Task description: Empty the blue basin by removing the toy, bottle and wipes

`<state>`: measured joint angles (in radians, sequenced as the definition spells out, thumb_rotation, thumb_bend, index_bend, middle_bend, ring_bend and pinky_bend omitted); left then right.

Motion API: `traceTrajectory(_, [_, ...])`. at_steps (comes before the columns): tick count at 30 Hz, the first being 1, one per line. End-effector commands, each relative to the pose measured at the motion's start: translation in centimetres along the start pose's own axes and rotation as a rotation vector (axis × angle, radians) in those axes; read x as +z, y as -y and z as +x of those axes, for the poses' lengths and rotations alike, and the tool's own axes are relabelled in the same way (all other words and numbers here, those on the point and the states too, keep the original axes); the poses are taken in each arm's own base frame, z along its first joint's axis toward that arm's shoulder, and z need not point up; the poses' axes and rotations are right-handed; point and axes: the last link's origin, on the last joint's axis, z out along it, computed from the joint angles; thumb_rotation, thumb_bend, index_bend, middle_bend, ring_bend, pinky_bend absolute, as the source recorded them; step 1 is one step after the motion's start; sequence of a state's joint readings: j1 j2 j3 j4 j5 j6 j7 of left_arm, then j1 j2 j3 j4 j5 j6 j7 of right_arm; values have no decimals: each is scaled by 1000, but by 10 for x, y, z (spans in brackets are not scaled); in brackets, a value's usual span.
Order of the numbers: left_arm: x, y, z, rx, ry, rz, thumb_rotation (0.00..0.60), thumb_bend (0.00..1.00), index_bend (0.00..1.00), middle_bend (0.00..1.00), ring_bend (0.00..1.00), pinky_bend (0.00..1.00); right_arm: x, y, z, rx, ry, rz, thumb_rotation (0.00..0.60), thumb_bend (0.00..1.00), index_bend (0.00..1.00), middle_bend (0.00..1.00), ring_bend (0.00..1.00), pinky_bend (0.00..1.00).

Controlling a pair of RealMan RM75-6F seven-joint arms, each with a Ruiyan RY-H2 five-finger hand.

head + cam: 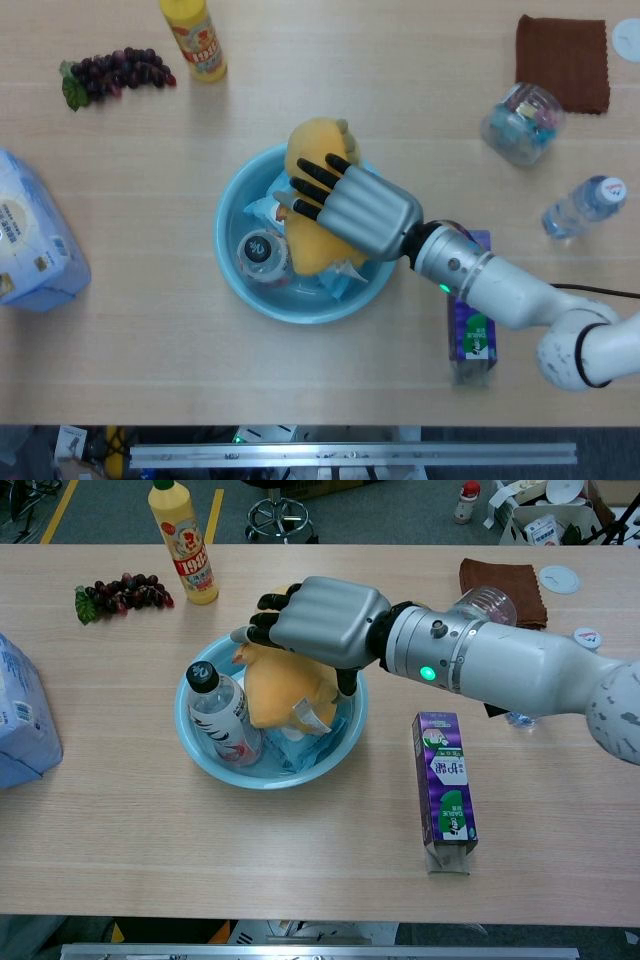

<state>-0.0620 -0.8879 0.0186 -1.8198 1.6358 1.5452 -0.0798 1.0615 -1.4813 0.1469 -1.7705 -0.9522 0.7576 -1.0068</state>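
Yellow plush toy [318, 200] is lying in the blue basin [232, 262]; head view: right hand [345, 200] is resting on it, fingers spread across its back, grip not confirmed. Bottle [262, 252] is standing upright in the basin's left part, wipes [268, 208] underneath the toy. Chest view: fingers [262, 623] are draping over the toy's top. Risk: lifting may tip the bottle [220, 717], since the toy is leaning against it.

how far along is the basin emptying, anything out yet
Nothing is out yet: the yellow plush toy, the bottle and the wipes pack all sit in the blue basin. In hand: the right hand lies over the toy with its fingers spread across it, though a firm grip cannot be confirmed. Left: lifting out all three. The left hand is not in view.
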Motion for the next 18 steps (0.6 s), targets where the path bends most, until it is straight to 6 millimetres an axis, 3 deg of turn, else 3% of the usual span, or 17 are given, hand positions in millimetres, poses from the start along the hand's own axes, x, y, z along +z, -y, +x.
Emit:
traceTrajectory(1, [-2, 2, 1, -2, -1, 5, 600, 250, 160, 167, 59, 208, 14, 8, -6, -37, 23, -25, 600, 0, 26, 133, 41, 194])
traceTrajectory(4, [-5, 4, 2, -7, -2, 9, 600, 250, 160, 167, 59, 208, 23, 11, -8, -52, 4, -63, 600, 0, 268, 286, 205, 307])
traceTrajectory(5, [-5, 5, 2, -8, -3, 9, 600, 250, 160, 167, 59, 208, 26, 11, -9, -43, -4, -78, 600, 12, 393, 397, 320, 416])
traceTrajectory(8, [-7, 6, 4, -9, -6, 10, 600, 250, 160, 167, 59, 208, 30, 6, -12, 0, -19, -105, 600, 101, 602, 568, 508, 632])
traceTrajectory(12, [-8, 7, 7, -8, -13, 8, 600, 250, 160, 167, 59, 208, 27, -6, -9, 61, -68, -143, 600, 154, 676, 627, 602, 728])
traceTrajectory(18, [-8, 6, 4, -7, -1, 4, 600, 250, 160, 167, 59, 208, 8, -38, 2, 144, -151, -223, 600, 155, 684, 634, 619, 742])
